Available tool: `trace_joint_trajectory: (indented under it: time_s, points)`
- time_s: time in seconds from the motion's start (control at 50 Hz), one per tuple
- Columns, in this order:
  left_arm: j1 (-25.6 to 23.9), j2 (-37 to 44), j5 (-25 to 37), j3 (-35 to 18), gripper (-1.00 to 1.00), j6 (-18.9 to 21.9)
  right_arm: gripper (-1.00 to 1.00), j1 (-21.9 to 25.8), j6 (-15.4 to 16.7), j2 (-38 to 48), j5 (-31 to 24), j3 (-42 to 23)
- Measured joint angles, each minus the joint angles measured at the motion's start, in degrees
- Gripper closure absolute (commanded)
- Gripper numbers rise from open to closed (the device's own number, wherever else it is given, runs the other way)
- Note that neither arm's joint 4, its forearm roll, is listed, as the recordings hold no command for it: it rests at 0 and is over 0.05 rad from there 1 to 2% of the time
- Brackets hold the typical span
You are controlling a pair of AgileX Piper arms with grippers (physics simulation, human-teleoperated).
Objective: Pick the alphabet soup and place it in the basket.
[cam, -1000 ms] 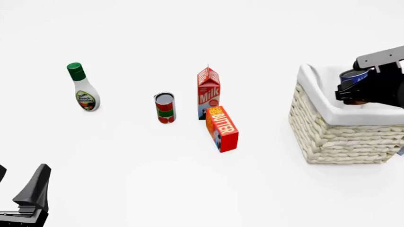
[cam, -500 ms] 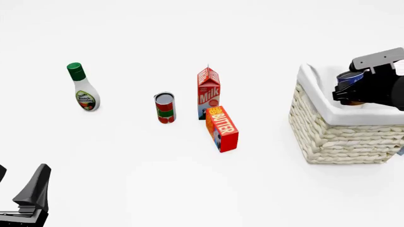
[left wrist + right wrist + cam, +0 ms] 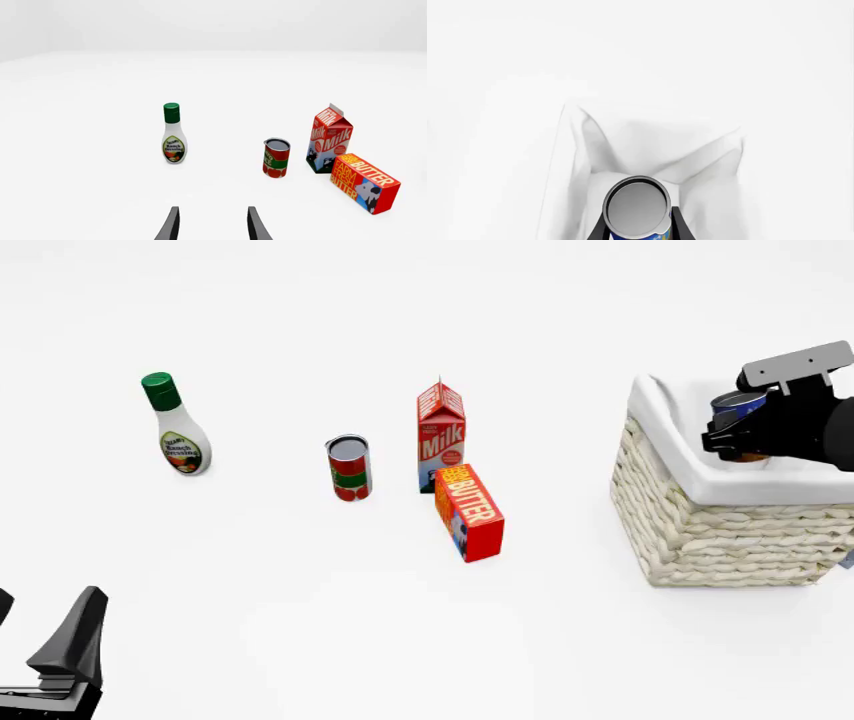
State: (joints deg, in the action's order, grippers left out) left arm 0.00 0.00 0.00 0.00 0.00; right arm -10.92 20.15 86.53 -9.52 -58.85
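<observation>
Right gripper point(image 3: 742, 433), clamped on the soup point(image 3: 738, 405), has barely drifted and now hangs over the basket point(image 3: 694, 520); release looks imminent. Left gripper point(image 3: 212, 226) sits parted, idle.

Cream woven basket point(image 3: 707, 530) with white lining, blue silver-topped alphabet soup point(image 3: 637, 207), red-and-green can point(image 3: 350, 468), orange butter box point(image 3: 470, 512).

alphabet soup point(image 3: 638, 206): blue-labelled can, silver top, upright above the basket's lined opening.
basket point(image 3: 707, 525): square cream wicker, white cloth lining, on the worktop's right side.
</observation>
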Motion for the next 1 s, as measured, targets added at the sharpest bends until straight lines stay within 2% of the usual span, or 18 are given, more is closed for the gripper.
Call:
trace_joint_trajectory:
  time_s: [0.34,0.36,1.0]
  points:
    - [0.0,0.0,0.0,0.0,-1.0,0.0,1.0,-0.4,0.3,0.8,0.3,-0.5]
    - [0.0,0.0,0.0,0.0,-1.0,0.0,-1.0,-0.4,0.3,0.8,0.3,-0.5]
    - [0.0,0.0,0.0,0.0,-1.0,0.0,-1.0,-0.9,-0.6,0.4,0.4,-1.4]
